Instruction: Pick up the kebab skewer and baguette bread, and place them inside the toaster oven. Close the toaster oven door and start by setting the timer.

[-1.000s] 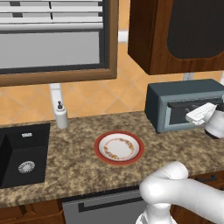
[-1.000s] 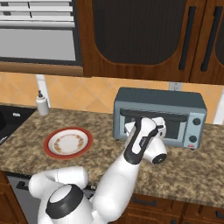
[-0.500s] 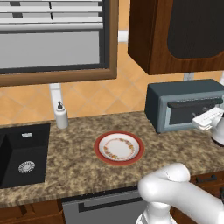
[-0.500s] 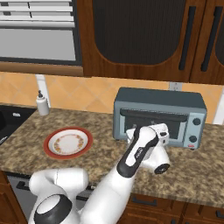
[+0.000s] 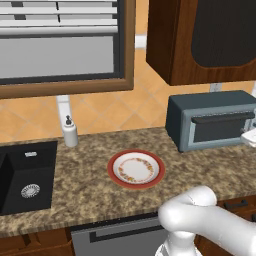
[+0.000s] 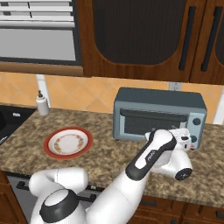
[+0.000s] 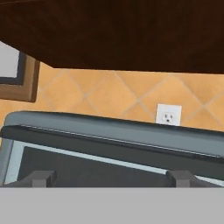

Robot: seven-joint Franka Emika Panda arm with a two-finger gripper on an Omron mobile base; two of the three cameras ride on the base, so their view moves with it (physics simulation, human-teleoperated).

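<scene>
The grey-blue toaster oven (image 5: 212, 120) (image 6: 159, 113) stands on the counter against the tiled wall. Its door (image 6: 148, 125) is shut, with the dark bar handle (image 7: 109, 146) across the top of the glass. My gripper (image 6: 186, 136) (image 7: 111, 179) is open, close in front of the oven's right part near the knobs (image 6: 197, 123). Nothing is between the fingertips (image 7: 40, 178). A white bit of the hand (image 5: 248, 137) shows at the right edge of the left base view. The kebab skewer and the baguette bread are hidden from view.
A red-rimmed plate (image 5: 136, 169) (image 6: 68, 143) lies bare on the speckled counter left of the oven. A black sink (image 5: 25, 175) and a soap dispenser (image 5: 69, 132) sit further left. Dark wall cabinets (image 6: 140, 39) hang above the oven. A wall outlet (image 7: 168, 115) is behind it.
The gripper has opened wide and the hand has slid right along the oven front, from the door toward the knob side. The door stays shut.
</scene>
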